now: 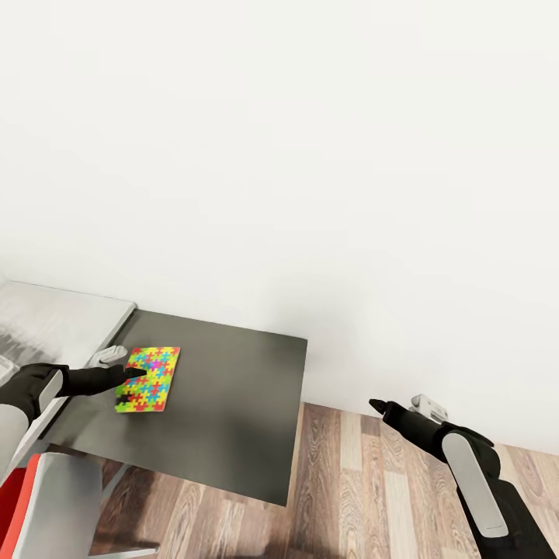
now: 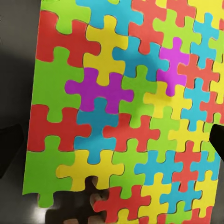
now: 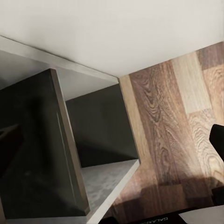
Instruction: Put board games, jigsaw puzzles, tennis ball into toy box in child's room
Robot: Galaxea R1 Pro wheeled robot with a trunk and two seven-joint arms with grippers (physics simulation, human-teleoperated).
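Observation:
One jigsaw puzzle (image 1: 149,379), a thin square of bright interlocking pieces, lies flat on the dark-grey corner section of the table (image 1: 233,404). My left gripper (image 1: 137,373) hovers just over the puzzle's left part, open. In the left wrist view the puzzle (image 2: 121,107) is very close, with one dark fingertip (image 2: 9,151) off each side of it. My right gripper (image 1: 379,405) hangs open over the wood floor to the right of the table, holding nothing. The toy box, board games, tennis ball and bed are out of view.
The white table top (image 1: 62,318) adjoins the dark section at the left. A red-and-white chair (image 1: 46,497) stands at the lower left, close to my left arm. A white wall (image 1: 310,155) rises behind. Wood floor (image 1: 373,489) lies right of the table; the right wrist view looks at the table's side panels (image 3: 42,149).

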